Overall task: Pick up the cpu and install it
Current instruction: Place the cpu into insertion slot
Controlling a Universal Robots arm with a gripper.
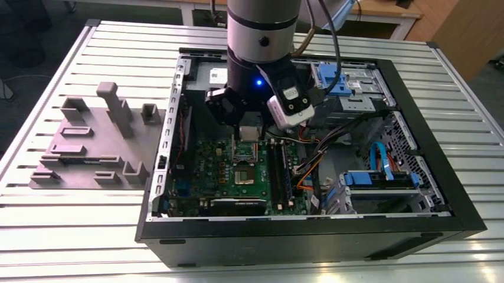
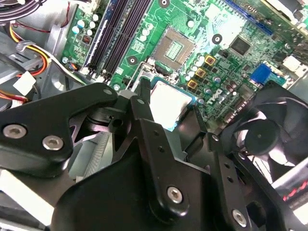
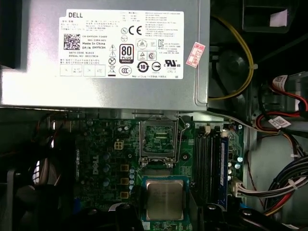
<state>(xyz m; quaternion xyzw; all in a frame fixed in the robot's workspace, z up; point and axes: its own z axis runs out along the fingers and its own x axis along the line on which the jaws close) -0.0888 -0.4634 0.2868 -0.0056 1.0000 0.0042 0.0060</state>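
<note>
My gripper [image 1: 249, 132] hangs inside the open computer case over the green motherboard [image 1: 212, 162], shut on the cpu [image 1: 250, 132]. The cpu [image 3: 164, 199] is a flat square chip with a silver-grey top and a thin green rim, clamped between the black fingers [image 3: 126, 212] of the gripper [image 3: 164, 214]. In the second wrist view the cpu [image 2: 169, 102] sits level between the jaws of the gripper [image 2: 171, 115]. The metal socket frame [image 3: 159, 142] stands open and bare a short way from the chip, towards the power supply, and its contact field [image 2: 173, 47] is uncovered. The cpu floats above the board.
A grey-purple block fixture [image 1: 94, 147] stands on the slatted table at the exterior view's left. Inside the case are the power supply [image 3: 106, 53], memory slots [image 3: 211, 163], a black fan [image 2: 269, 139], loose cables [image 3: 284, 125] and blue drive brackets [image 1: 378, 177].
</note>
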